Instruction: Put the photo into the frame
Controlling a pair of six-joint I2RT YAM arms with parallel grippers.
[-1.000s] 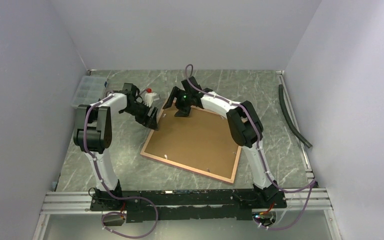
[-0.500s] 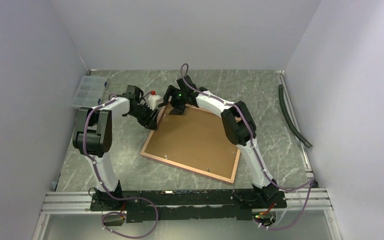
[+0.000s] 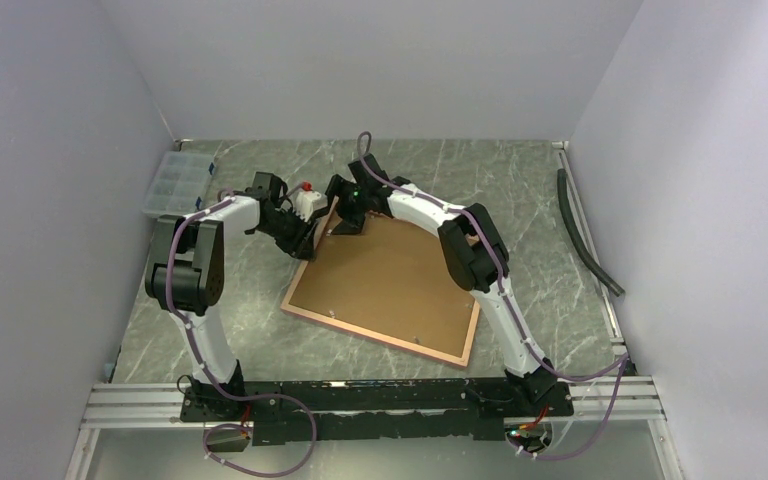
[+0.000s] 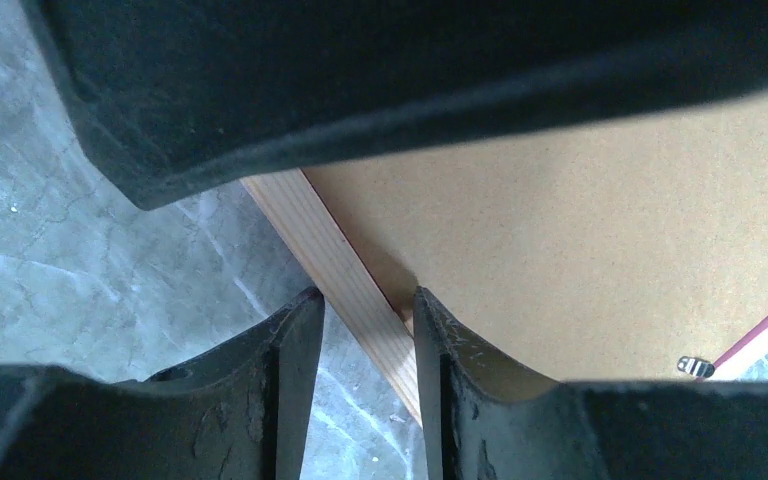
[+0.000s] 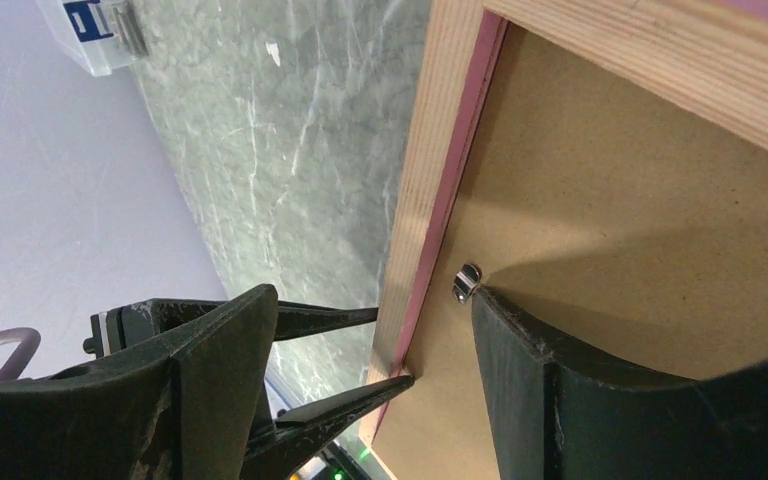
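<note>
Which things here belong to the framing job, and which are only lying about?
Job: frame, brown backing board, left pincer, right pincer (photo not in view).
Lying about: clear compartment box, black hose, red-capped bottle.

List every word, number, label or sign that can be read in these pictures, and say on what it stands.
No text can be read in any view.
On the clear plastic box, the blue label: too small and blurred to read.
On the frame and the brown backing board: no lettering shows.
</note>
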